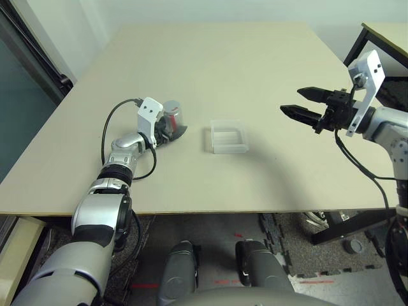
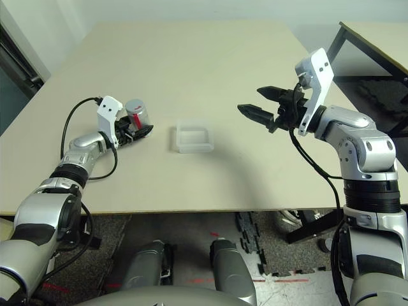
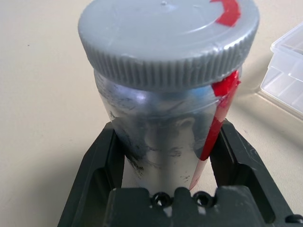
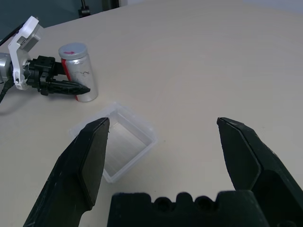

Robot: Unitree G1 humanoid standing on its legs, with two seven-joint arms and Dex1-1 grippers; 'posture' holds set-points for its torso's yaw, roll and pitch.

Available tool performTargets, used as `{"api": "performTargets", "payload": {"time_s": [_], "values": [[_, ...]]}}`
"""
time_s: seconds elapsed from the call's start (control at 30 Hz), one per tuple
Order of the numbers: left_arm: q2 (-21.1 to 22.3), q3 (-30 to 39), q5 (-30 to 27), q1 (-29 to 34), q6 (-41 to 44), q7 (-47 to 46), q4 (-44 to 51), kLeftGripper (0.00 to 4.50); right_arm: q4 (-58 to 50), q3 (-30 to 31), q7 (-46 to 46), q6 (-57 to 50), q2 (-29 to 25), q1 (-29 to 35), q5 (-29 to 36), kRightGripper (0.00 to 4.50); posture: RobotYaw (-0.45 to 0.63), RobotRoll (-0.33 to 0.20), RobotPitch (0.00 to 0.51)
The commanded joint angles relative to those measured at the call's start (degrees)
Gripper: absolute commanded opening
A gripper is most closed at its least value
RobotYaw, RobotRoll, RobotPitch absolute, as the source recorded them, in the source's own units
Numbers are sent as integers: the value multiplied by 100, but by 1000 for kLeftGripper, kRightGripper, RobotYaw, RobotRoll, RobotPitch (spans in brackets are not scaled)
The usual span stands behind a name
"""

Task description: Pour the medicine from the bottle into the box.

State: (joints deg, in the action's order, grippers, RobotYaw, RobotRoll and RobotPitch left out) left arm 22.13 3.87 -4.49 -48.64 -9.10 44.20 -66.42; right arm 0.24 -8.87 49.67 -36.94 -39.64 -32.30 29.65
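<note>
The bottle (image 1: 173, 115) stands upright on the table's left half, pale grey with a red stripe and a grey screw cap on top. My left gripper (image 1: 172, 132) is closing around the bottle's lower body, one black finger (image 3: 102, 161) on each side. The box (image 1: 227, 137), a shallow clear plastic tray, lies on the table a short way to the right of the bottle. My right gripper (image 1: 291, 101) hangs open in the air to the right of the box, with nothing between its fingers (image 4: 90, 156), and points toward the box and bottle.
The beige table (image 1: 210, 57) stretches far behind the bottle and box. Its front edge (image 1: 210, 211) is close to me. A black cable (image 1: 108, 137) loops beside my left wrist. A second table with a black frame (image 1: 357, 48) stands at the far right.
</note>
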Motion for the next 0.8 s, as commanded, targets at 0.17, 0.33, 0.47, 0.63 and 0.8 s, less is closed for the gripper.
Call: {"api": "performTargets", "payload": {"time_s": [0.17, 0.33, 0.47, 0.63, 0.8], "values": [[-101, -30, 14, -50, -81, 333, 85, 2772, 70, -35, 13, 54, 18, -70, 21, 4500, -71, 0, 68], [-20, 29, -241, -136, 264, 1085, 581, 2772, 357, -52, 84, 136, 7, -75, -9, 4500, -67, 0, 69], [170, -43, -459, -75, 755, 1824, 1466, 2772, 682, 121, 312, 347, -15, -208, -135, 4500, -52, 0, 68], [384, -222, -650, 35, 1444, 2440, 2570, 2772, 949, 437, 692, 530, 20, -563, -286, 4500, -39, 0, 67], [430, -434, -747, -91, 1909, 2795, 3184, 2772, 1175, 796, 1121, 695, 169, -955, -421, 4500, -13, 0, 62]]}}
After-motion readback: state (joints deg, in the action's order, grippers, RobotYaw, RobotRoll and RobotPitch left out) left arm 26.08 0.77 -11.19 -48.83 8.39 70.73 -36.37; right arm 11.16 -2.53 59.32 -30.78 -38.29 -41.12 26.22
